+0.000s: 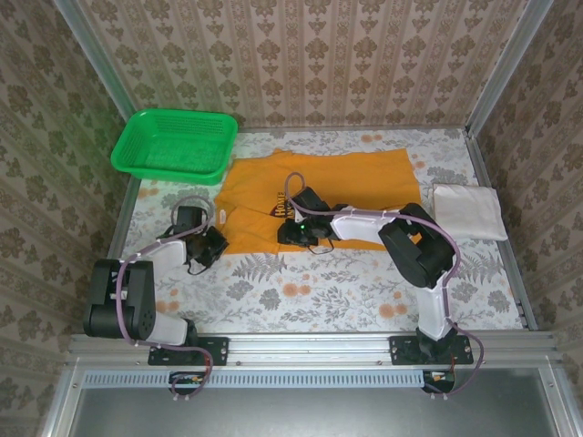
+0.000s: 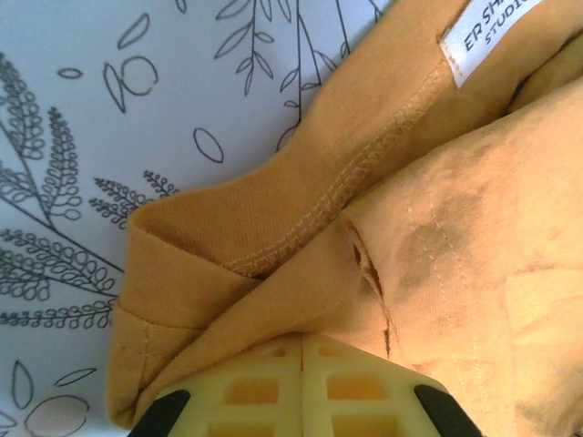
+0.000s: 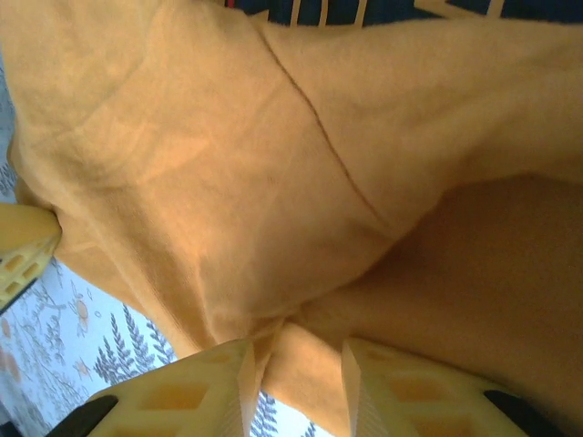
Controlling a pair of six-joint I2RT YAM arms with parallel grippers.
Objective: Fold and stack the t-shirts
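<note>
The mustard-orange t-shirt (image 1: 351, 187) lies spread at the back centre, its dark blue and orange print (image 1: 277, 208) showing. My left gripper (image 1: 212, 240) is at the shirt's near left corner, jaws shut with orange cloth (image 2: 301, 264) bunched at the fingertips and a white label (image 2: 483, 32) beyond. My right gripper (image 1: 291, 234) is at the near hem; its fingers (image 3: 205, 382) stand apart with a fold of orange cloth (image 3: 305, 364) between them. The white t-shirt (image 1: 467, 211) lies folded at the right.
A green mesh basket (image 1: 173, 146) stands at the back left, partly over the table's edge. The floral tablecloth (image 1: 301, 287) lies bare between the shirt and the arm bases. Metal rails and patterned walls close in the sides.
</note>
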